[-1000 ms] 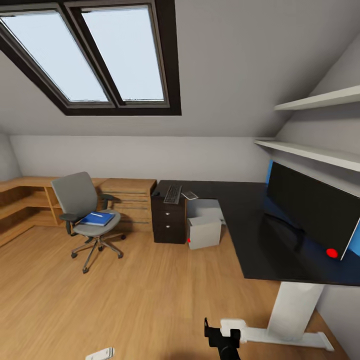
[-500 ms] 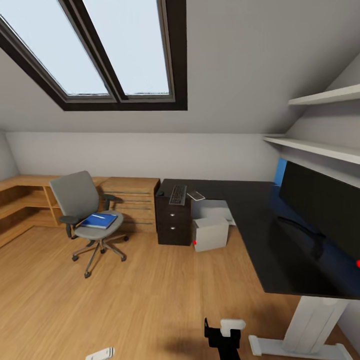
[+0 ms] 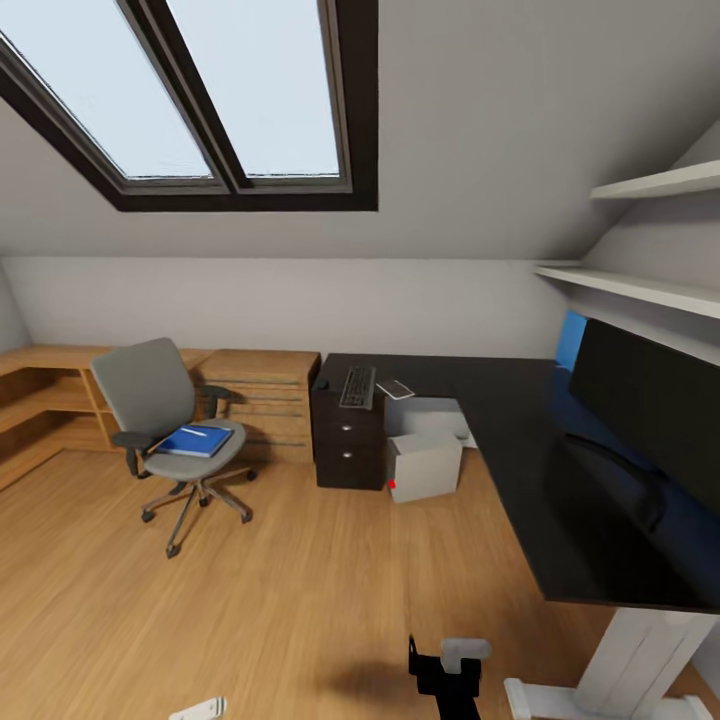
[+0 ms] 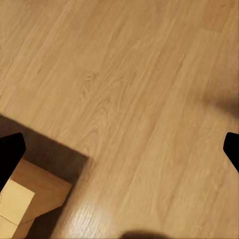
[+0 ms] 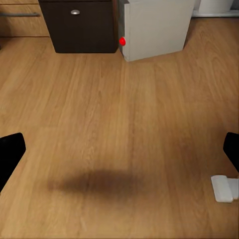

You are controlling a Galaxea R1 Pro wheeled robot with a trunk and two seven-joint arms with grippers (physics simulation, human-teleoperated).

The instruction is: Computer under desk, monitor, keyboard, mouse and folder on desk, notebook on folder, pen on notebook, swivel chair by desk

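Black tips of the right tool point(image 5: 119, 149) sit wide apart at the frame edges, holding nothing above wooden floor point(image 5: 124, 129); the left tool point(image 4: 119, 149) likewise. Centre left, a blue folder point(image 3: 195, 440) lies on the grey swivel chair point(image 3: 160, 410). The black table point(image 3: 560, 480) carries the monitor point(image 3: 650, 410) at right.

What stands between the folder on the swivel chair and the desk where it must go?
Nothing visible blocks it. The blue folder lies on the swivel chair, and open wooden floor separates the chair from the black desk. The dark drawer unit stands under the desk's far end.
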